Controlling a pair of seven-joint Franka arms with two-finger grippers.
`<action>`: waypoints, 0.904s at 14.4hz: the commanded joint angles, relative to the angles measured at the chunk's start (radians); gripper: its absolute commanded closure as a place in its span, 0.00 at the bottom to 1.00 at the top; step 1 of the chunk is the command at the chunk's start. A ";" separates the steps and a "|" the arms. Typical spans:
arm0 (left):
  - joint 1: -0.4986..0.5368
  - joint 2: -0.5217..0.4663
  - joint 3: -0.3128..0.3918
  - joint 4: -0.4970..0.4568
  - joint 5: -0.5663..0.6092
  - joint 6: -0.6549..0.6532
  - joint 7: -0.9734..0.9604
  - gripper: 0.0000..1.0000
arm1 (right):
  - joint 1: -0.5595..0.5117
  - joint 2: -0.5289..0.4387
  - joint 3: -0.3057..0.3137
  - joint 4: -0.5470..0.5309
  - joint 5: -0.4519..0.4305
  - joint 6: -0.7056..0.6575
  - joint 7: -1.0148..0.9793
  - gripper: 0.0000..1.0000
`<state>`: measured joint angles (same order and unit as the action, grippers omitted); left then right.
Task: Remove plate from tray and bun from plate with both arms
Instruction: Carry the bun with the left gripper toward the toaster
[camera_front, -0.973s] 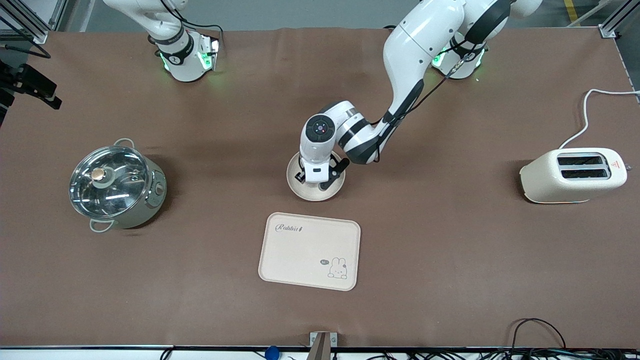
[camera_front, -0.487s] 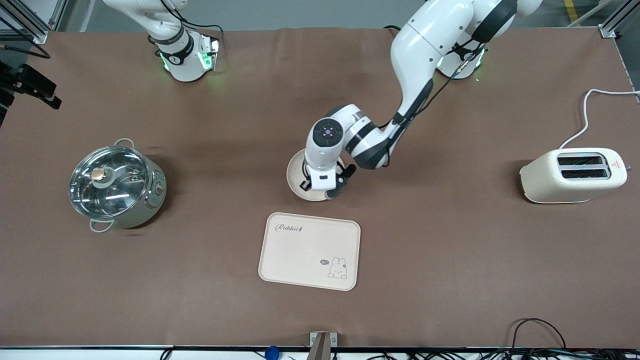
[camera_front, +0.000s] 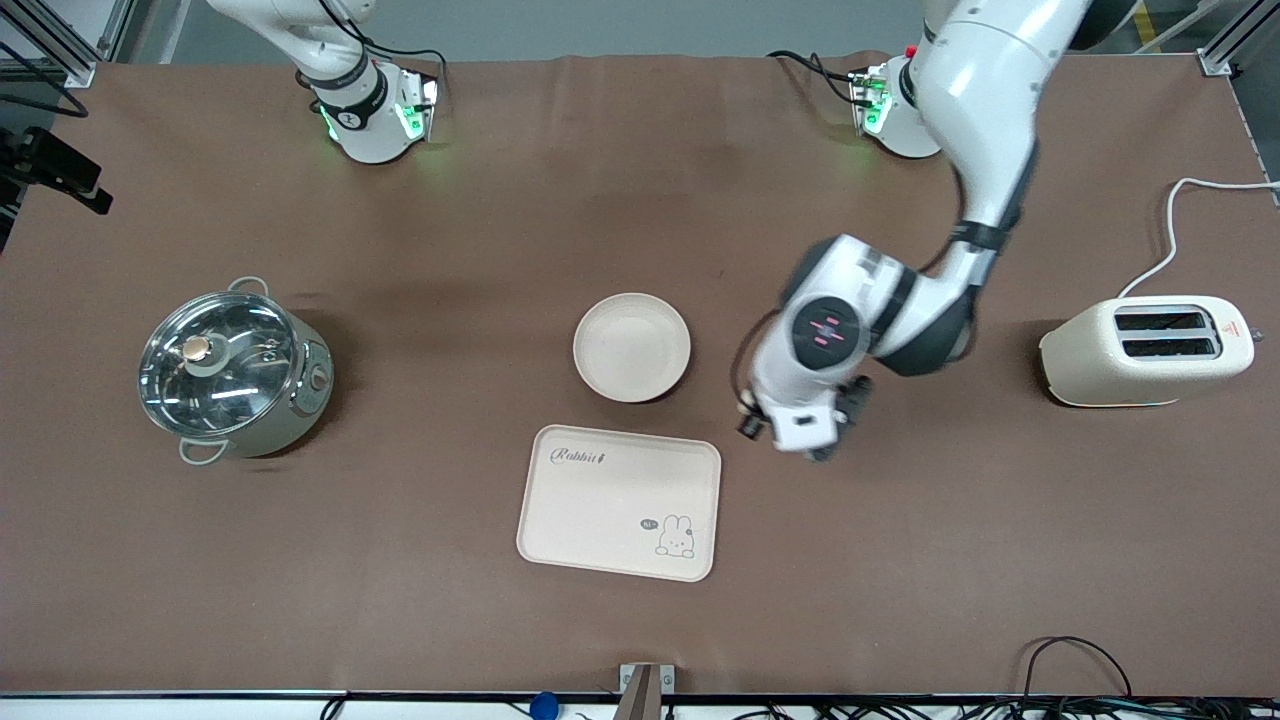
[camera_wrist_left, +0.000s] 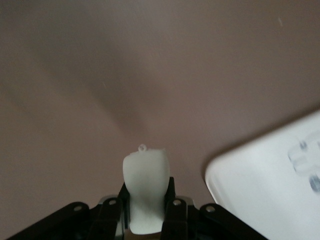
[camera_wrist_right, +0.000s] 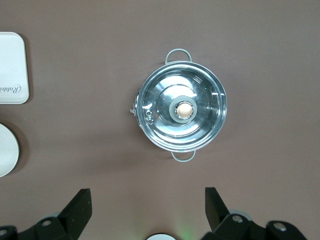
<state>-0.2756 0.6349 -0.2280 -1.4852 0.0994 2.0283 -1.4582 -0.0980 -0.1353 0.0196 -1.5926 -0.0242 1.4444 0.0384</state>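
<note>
Arms: two; the left arm (camera_front: 975, 120) reaches out over the bench (camera_front: 400, 620), the right arm (camera_front: 340, 70) waits folded near its base.
Left tool (camera_wrist_left: 145, 210): closed tight on a small pale bun (camera_wrist_left: 145, 187), held in the air over bare bench between the tray and the toaster; in the front view the wrist hides the bun.
Right tool (camera_wrist_right: 147, 207): fingers spread wide, holding nothing, high above the pot.
Plates: one, a round cream plate (camera_front: 632, 347), with nothing in it, on the bench just farther from the front camera than the tray, not touching it.
Trays: one, a rectangular cream tray (camera_front: 619, 502) with a rabbit drawing, nothing on it; one blurred corner shows in the left wrist view.
Pots: one, a pale green pot (camera_front: 234, 369) with a glass lid (camera_wrist_right: 182, 110) on, toward the right arm's end; its contents cannot be made out through the reflections.
Toasters: one, a cream toaster (camera_front: 1146, 350) with two slots, toward the left arm's end, its white cable (camera_front: 1175, 225) cut off at the frame edge.
</note>
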 joint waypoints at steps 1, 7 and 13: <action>0.110 -0.027 -0.010 -0.102 0.045 0.006 0.120 0.72 | -0.022 0.002 0.011 0.010 -0.003 -0.010 -0.006 0.00; 0.257 0.026 -0.011 -0.153 0.095 0.021 0.272 0.67 | -0.020 0.003 0.013 0.009 -0.003 -0.001 -0.006 0.00; 0.288 0.046 -0.011 -0.152 0.095 0.046 0.341 0.00 | -0.012 0.003 0.019 0.010 -0.002 -0.006 -0.006 0.00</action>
<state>0.0070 0.6974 -0.2292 -1.6291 0.1739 2.0720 -1.1481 -0.1035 -0.1343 0.0289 -1.5925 -0.0239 1.4462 0.0384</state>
